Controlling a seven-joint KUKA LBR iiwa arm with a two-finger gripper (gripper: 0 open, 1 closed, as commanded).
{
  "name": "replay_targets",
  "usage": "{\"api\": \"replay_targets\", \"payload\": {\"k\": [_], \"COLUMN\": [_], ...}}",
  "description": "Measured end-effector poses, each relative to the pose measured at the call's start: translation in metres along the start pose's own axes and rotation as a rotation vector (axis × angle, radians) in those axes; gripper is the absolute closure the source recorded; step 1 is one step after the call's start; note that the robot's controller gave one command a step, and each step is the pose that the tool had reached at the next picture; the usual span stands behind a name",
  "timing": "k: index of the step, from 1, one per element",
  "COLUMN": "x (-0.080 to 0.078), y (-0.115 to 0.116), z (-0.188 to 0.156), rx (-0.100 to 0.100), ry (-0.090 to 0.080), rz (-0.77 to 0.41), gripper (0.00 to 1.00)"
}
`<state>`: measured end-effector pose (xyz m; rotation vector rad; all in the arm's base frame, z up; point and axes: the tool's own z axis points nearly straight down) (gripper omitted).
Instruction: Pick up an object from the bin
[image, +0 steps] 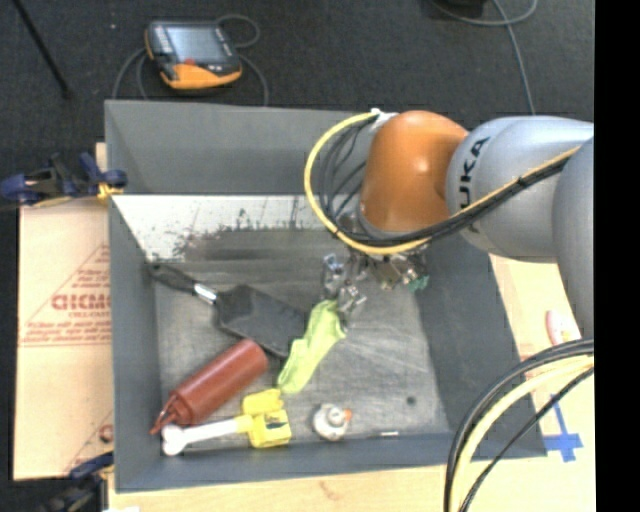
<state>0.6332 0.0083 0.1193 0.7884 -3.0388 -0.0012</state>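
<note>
Now held: a soft lime-green strip (308, 350), its upper tip caught in the fingers (346, 292).
Fingers' state: pressed together on that green tip, pinching it, and pointing down into the bin (220, 150).
Fingers' place: just off the bin's centre toward 1 o'clock, under the orange wrist cover (405, 180).
Arm (520, 180): grey, coming in from 3 o'clock over the bin's rim.
Green strip's lie: slanting from the fingers down toward 7 o'clock, with its lower end on the bin floor near the centre.
Black spatula (255, 318): blade just beside the strip on its 9 o'clock side, handle running off toward 10 o'clock.
Red squeeze bottle (215, 385): lying at 8 o'clock, nozzle aimed at the 8 o'clock corner, its thick end close to the strip's lower end.
Yellow-and-white tool (250, 428): along the 6 to 7 o'clock wall, its yellow block just below the strip's lower end.
Small white round thing with an orange spot (332, 421): at 6 o'clock, apart from the rest.
</note>
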Motion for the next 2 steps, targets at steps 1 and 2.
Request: {"api": "replay_targets", "payload": {"k": [1,2], "x": [-0.003,-0.0029], "y": [0.0145,0.0146], "z": [-0.1479,-0.1476], "rx": [0.004,0.003], "ry": [-0.007,-0.007], "rz": [-0.032,-0.031], "gripper": [1.0,1.0]}}
